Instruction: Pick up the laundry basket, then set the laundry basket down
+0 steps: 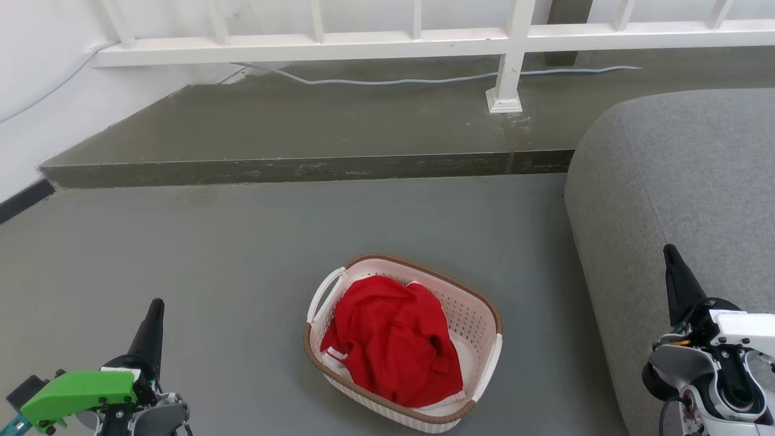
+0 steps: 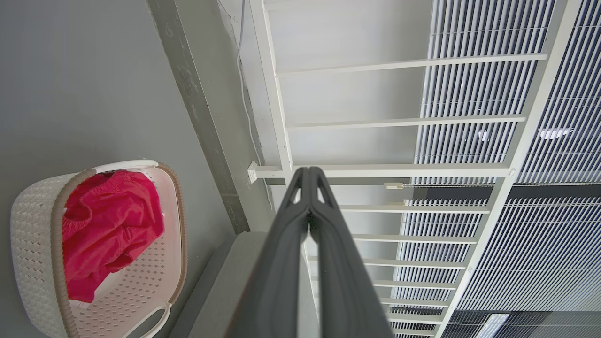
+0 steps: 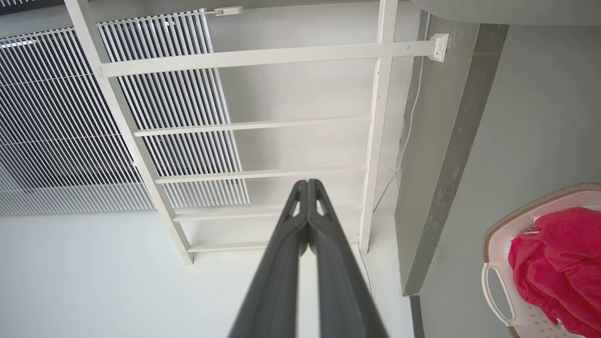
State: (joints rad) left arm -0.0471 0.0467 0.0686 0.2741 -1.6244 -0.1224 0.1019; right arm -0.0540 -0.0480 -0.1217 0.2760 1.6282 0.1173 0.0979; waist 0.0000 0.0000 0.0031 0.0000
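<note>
The laundry basket (image 1: 478, 321) stands on the grey floor, cream-white with perforated walls, a brown rim and white loop handles at its two ends. A red garment (image 1: 393, 339) lies crumpled inside it. The basket also shows in the left wrist view (image 2: 33, 244) and the right wrist view (image 3: 497, 244). My left gripper (image 1: 156, 306) is at the lower left, well apart from the basket, its fingers pressed together and empty (image 2: 308, 171). My right gripper (image 1: 669, 251) is at the lower right, over the sofa's edge, likewise shut and empty (image 3: 307, 183).
A grey sofa (image 1: 684, 181) fills the right side, close to the basket. Beyond the basket a raised concrete step (image 1: 303, 169) crosses the floor, with a white railing (image 1: 508, 60) and a loose cable (image 1: 424, 79) on it. A white wall closes the left.
</note>
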